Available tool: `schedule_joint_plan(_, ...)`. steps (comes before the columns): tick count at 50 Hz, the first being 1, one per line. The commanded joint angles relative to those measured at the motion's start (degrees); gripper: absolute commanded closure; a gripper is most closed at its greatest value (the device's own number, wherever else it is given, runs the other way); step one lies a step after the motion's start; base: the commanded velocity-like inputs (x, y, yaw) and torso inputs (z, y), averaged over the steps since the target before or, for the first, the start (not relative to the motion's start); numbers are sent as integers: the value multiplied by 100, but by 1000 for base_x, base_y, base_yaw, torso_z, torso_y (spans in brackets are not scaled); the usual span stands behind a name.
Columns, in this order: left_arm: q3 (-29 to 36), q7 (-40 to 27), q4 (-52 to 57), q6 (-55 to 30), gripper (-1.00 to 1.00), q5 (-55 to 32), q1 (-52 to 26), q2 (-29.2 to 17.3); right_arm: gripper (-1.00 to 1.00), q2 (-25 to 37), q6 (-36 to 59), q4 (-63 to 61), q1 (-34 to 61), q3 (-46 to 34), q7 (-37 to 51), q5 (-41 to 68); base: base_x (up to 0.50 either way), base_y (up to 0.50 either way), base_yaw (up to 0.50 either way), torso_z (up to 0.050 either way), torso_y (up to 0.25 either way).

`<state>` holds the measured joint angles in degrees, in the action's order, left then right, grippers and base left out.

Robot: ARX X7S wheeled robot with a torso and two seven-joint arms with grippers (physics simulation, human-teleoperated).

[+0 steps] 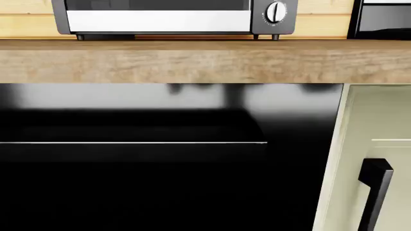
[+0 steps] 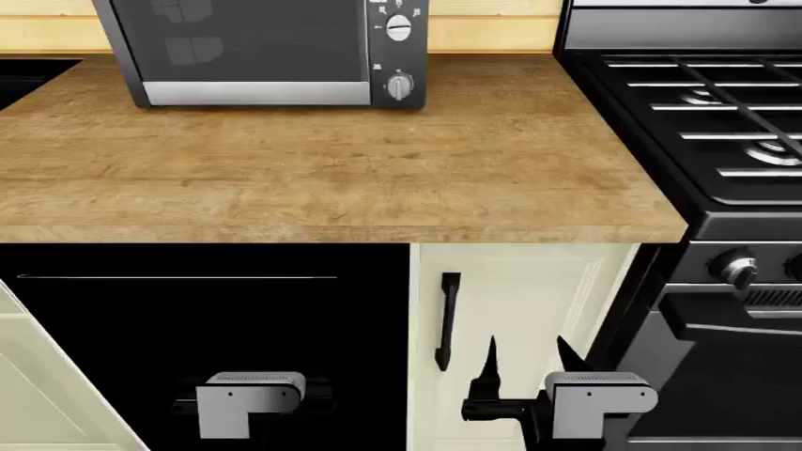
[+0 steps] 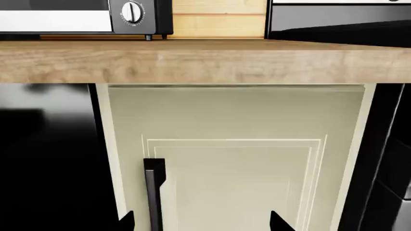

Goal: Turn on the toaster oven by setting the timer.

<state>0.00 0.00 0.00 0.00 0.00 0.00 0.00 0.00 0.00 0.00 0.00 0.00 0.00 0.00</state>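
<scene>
The toaster oven [image 2: 257, 52] stands at the back of the wooden counter, and its lower edge also shows in the left wrist view [image 1: 160, 19] and the right wrist view [image 3: 57, 19]. Two silver knobs show fully on its black panel. The lowest knob [image 2: 398, 86] [image 1: 276, 12] [image 3: 132, 11] I take for the timer, though its label is too small to read. Both grippers hang low in front of the base cabinets, well below the counter. My right gripper [image 2: 529, 357] [image 3: 203, 222] is open and empty before the cream door. My left gripper's grey wrist block [image 2: 251, 399] shows, but its fingers are lost against the black panel.
A black stove [image 2: 701, 122] with burner grates adjoins the counter [image 2: 338, 169] on the right. Under the counter are a glossy black appliance front [image 2: 188, 319] and a cream cabinet door with a black handle [image 2: 448, 319]. The counter's front edge is ahead of both grippers.
</scene>
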Motion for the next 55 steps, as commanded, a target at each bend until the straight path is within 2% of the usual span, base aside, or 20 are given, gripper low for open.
schedule_joint_plan(1, 121, -45, 69, 17, -100, -129, 51, -97, -100, 85, -186, 14, -21, -108, 36, 192, 0, 0, 0, 0, 0)
schedule_joint_plan(17, 386, -338, 239, 44, -100, -328, 46, -324, -100, 320, -415, 9, -71, -387, 494, 192, 0, 0, 0, 0, 0)
schedule_joint_plan(24, 362, -509, 1730, -389, -100, -298, 424, -522, -100, 496, 183, -1208, -240, -339, 524, 414, 0, 0, 0, 0, 0)
schedule_joint_plan(27, 343, -521, 2386, -873, -100, -351, 578, -631, -100, 580, 505, -1699, -231, -321, 551, 464, 0, 0, 0, 0, 0)
schedule_joint_plan(35, 322, -608, 3242, -1898, -100, -292, 268, -875, -100, 755, 1254, -2400, 69, -297, 642, 512, 0, 0, 0, 0, 0)
schedule_joint_plan(41, 31, -457, 4240, -3216, -100, -835, -29, -1054, -100, 909, 2065, -2824, 484, -342, 616, 596, 0, 0, 0, 0, 0)
schedule_joint_plan(44, -28, -398, 4484, -4042, -100, -1095, -524, -1151, -100, 1007, 2593, -3061, 756, -365, 573, 667, 0, 0, 0, 0, 0)
schedule_joint_plan(45, -200, -331, 4517, -4564, -100, -1414, -818, -1109, -100, 1061, 2900, -3192, 906, -350, 528, 749, 0, 0, 0, 0, 0)
schedule_joint_plan(48, 35, -403, 4285, -4903, -100, -1299, -1411, -1201, -100, 1129, 3280, -3314, 1159, -350, 533, 781, 0, 0, 0, 0, 0)
schedule_joint_plan(49, 20, -338, 4307, -5272, -100, -1446, -1712, -1220, -100, 1202, 3637, -3407, 1327, -410, 528, 764, 0, 0, 0, 0, 0)
schedule_joint_plan(55, -426, -331, 4906, -6447, -100, -1913, -2169, -1245, -100, 1297, 4736, -3769, 1887, -317, 475, 1022, 0, 0, 0, 0, 0)
